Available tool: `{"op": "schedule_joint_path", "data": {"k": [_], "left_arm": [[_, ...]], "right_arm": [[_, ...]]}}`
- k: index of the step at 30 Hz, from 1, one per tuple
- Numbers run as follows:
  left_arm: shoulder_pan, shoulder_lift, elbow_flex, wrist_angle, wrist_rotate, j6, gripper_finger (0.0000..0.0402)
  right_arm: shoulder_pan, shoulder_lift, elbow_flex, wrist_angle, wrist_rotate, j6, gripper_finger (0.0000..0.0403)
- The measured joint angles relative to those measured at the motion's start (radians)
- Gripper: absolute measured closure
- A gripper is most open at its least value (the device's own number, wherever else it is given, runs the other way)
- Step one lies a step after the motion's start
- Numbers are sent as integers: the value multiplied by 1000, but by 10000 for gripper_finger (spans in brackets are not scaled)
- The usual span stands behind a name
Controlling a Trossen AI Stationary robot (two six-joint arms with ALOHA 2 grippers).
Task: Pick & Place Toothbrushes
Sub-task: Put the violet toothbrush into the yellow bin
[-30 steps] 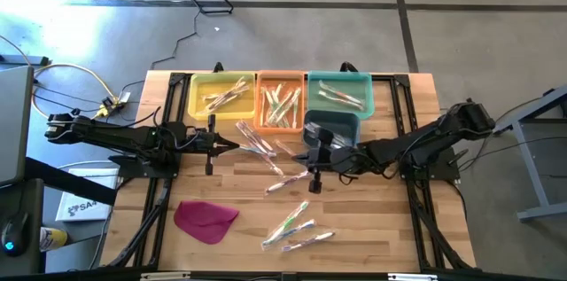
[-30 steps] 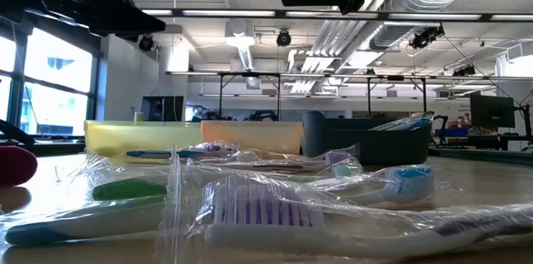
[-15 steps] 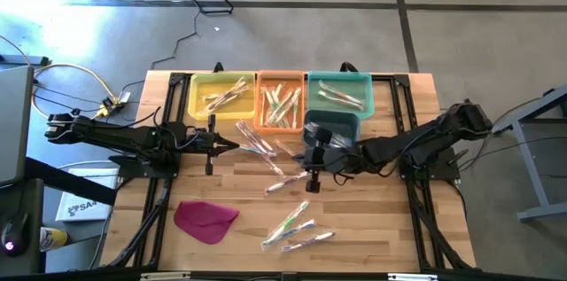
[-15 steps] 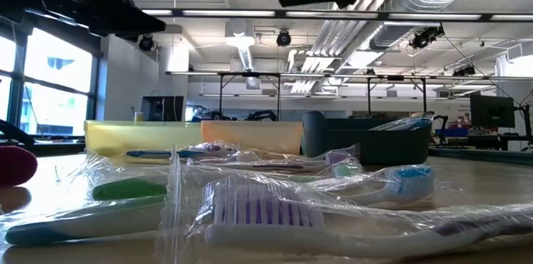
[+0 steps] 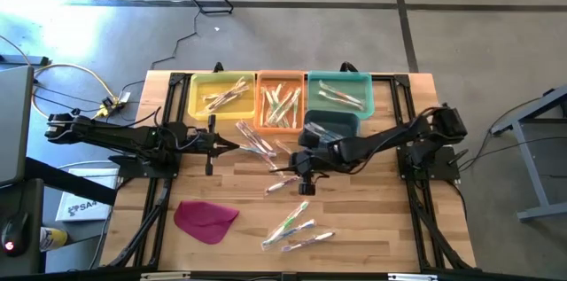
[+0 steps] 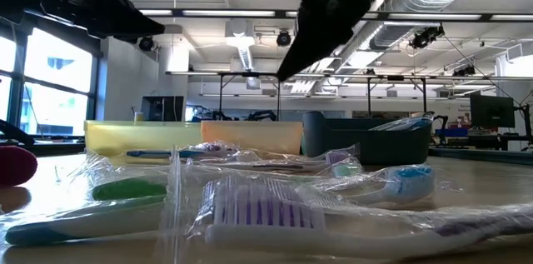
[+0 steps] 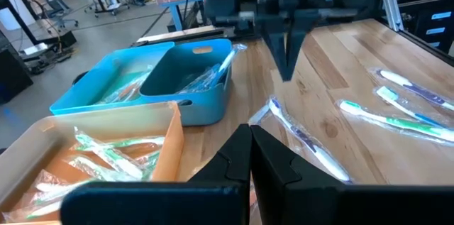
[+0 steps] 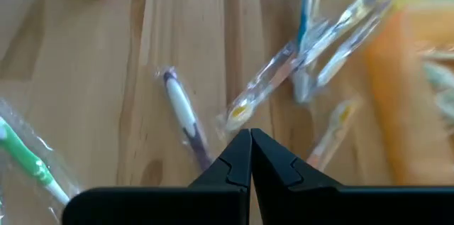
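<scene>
Right pincer (image 5: 300, 175), fingers pressed together and empty, points down over the bench (image 5: 372, 219) centre, its arm stretching in from three o'clock. Loose toothbrushes (image 5: 266, 150) lie beneath it; more lie toward six o'clock. Left pincer (image 5: 232, 145), also closed, waits at nine o'clock.

Glossy clear-wrapped plastic toothbrushes (image 5: 297, 224), smooth wooden table (image 5: 372, 228), matt plastic bins (image 5: 217, 95), magenta cloth (image 5: 205, 219)

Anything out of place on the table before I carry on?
One oddity: a flat magenta cloth-like piece lies on the table's near left, apart from the wrapped toothbrushes. The loose toothbrushes lie scattered and crossed, none visibly damaged.
</scene>
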Motion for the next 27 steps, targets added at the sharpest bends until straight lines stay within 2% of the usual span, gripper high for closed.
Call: {"op": "schedule_joint_path", "data": {"k": [11, 21, 27], "left_arm": [[0, 0, 0, 1, -4, 0, 401], [0, 0, 0, 1, -5, -1, 401], [0, 0, 0, 1, -6, -1, 401]], "right_arm": [[-14, 20, 0, -54, -5, 46, 390], [-14, 20, -44, -66, -10, 102, 270], [-12, 20, -102, -58, -13, 129, 248]]}}
